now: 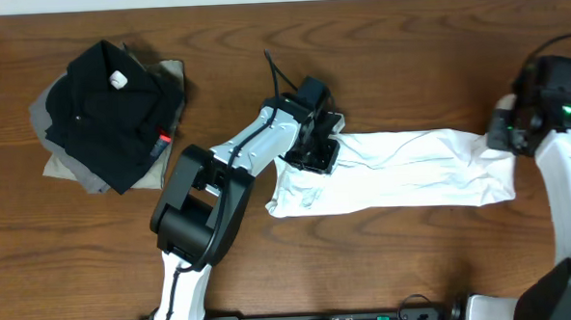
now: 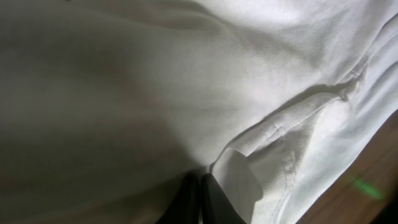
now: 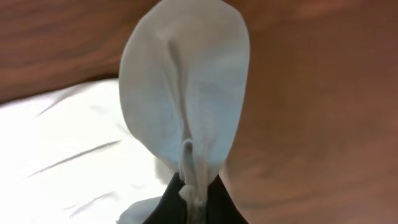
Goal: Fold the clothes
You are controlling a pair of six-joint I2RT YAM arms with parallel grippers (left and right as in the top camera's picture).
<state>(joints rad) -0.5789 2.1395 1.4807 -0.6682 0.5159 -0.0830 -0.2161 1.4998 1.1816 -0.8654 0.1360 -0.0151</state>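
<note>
1. The wooden tabletop [image 1: 407, 58] carried everything, with both arms reaching in from its near edge.
2. The white T-shirt [image 1: 412, 174] lay right of centre, already narrowed to a long band. Its long axis ran left to right across the tabletop, one short end toward each arm. No print showed on the upper face, so I could not tell which end was the collar.
3. Well apart at the far left sat a pile, a black garment [image 1: 100, 120] on top of a grey garment [image 1: 69, 167], clear of both arms.
4. The left tool [image 1: 314, 151] sat on the far corner of the band's left end. In its wrist view cloth filled the frame and the dark fingers met with barely a gap, so it looked clamped on the T-shirt, though the pinch itself was half hidden.
5. The right tool [image 1: 505, 136] was at the far corner of the opposite end. Its wrist view showed a lobe of white cloth bunched and nipped tight between the fingers, raised off the wood.
6. Each arm therefore held the end nearer to it, and the band stretched between them along its length. I judged that the next fold would turn on this, with one end carried along the long axis over the other.
7. A hem seam [image 2: 292, 118] ran beside the left tool, which suggested an edge grip.
</note>
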